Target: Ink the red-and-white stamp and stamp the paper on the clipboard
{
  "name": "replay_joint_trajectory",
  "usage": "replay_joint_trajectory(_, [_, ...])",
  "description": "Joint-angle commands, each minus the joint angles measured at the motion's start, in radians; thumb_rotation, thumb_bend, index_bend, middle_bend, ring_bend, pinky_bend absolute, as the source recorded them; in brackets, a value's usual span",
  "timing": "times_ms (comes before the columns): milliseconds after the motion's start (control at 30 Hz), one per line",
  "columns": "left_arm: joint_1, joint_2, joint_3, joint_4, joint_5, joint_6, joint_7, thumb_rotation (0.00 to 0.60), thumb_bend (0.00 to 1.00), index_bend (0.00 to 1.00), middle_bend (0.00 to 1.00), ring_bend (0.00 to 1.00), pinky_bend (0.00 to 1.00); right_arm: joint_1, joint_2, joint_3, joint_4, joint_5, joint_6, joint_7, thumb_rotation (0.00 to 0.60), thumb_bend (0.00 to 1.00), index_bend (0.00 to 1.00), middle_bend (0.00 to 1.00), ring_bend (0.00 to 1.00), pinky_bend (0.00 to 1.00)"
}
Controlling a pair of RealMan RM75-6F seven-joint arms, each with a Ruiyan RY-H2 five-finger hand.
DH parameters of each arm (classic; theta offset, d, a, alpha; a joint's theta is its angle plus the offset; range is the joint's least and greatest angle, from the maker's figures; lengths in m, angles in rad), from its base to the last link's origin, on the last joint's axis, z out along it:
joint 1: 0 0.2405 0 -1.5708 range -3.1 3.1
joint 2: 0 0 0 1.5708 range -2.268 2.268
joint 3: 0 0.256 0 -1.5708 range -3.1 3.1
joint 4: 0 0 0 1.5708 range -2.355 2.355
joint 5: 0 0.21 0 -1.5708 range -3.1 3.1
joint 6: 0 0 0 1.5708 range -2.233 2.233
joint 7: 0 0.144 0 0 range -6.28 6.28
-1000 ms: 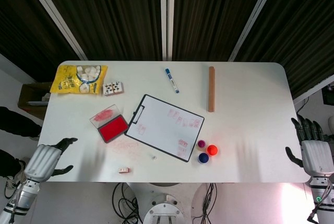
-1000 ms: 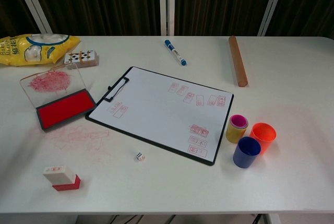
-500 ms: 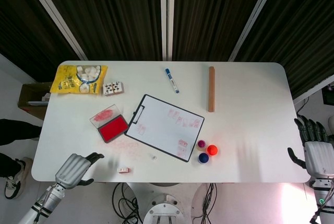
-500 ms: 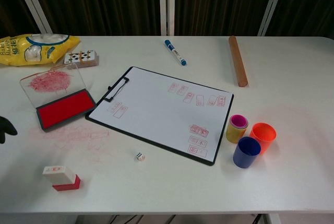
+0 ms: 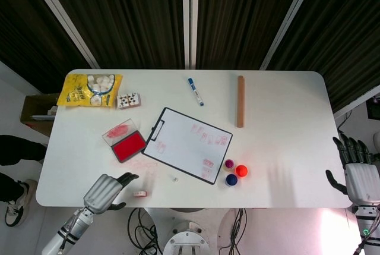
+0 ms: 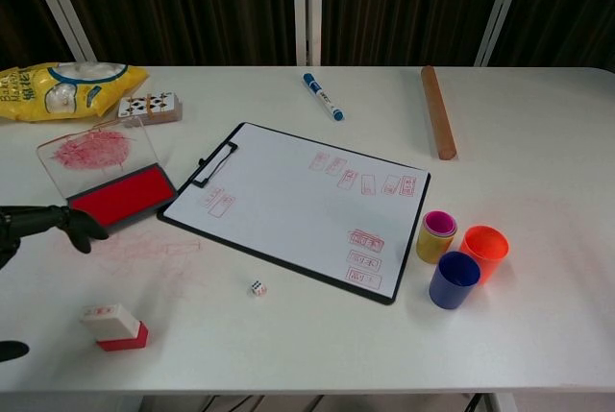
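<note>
Reach step: the red-and-white stamp (image 6: 113, 327) is ungrasped near the worktop's front-left edge, left hand (image 5: 107, 188) just beside it, fingers apart and empty. Right hand (image 5: 358, 178) is parked off the front-right corner, fingers spread. A grasp is needed next, then the ink pad (image 6: 120, 199).

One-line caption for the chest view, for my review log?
Left hand open near the red-and-white stamp, ink pad and clipboard beyond it, stamp not yet grasped.

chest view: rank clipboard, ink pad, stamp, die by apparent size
1. clipboard, clearly largest
2. ink pad, open with its lid raised
3. red-and-white stamp, nearer the camera, yet smaller than the pad
4. die, smallest
</note>
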Motion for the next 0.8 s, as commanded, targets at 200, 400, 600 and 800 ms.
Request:
replay_joint_trajectory(200, [-0.015, -0.044, -0.014, 0.040, -0.034, -0.023, 0.027, 0.600, 0.00, 0.22, 0.30, 0.79, 0.88, -0.007, 0.009, 0.007, 0.008, 0.009, 0.009, 0.017, 0.600, 0.24, 0.00, 0.00, 0.00, 0.00])
replay_joint_trajectory(400, [-0.023, -0.068, -0.015, 0.071, -0.034, -0.022, 0.038, 0.600, 0.00, 0.22, 0.30, 0.79, 0.88, -0.004, 0.004, 0.008, 0.011, 0.012, 0.001, 0.021, 0.600, 0.24, 0.00, 0.00, 0.00, 0.00])
replay_joint_trajectory(600, [-0.041, -0.094, -0.023, 0.072, -0.036, -0.028, 0.029, 0.600, 0.00, 0.22, 0.30, 0.80, 0.88, -0.001, -0.002, 0.007, 0.012, 0.012, -0.007, 0.013, 0.600, 0.24, 0.00, 0.00, 0.00, 0.00])
replay_joint_trajectory(800, [-0.058, -0.116, -0.030, 0.081, -0.052, -0.043, 0.021, 0.600, 0.00, 0.22, 0.30, 0.80, 0.88, -0.002, -0.001, 0.006, 0.012, 0.018, -0.011, 0.010, 0.600, 0.24, 0.00, 0.00, 0.00, 0.00])
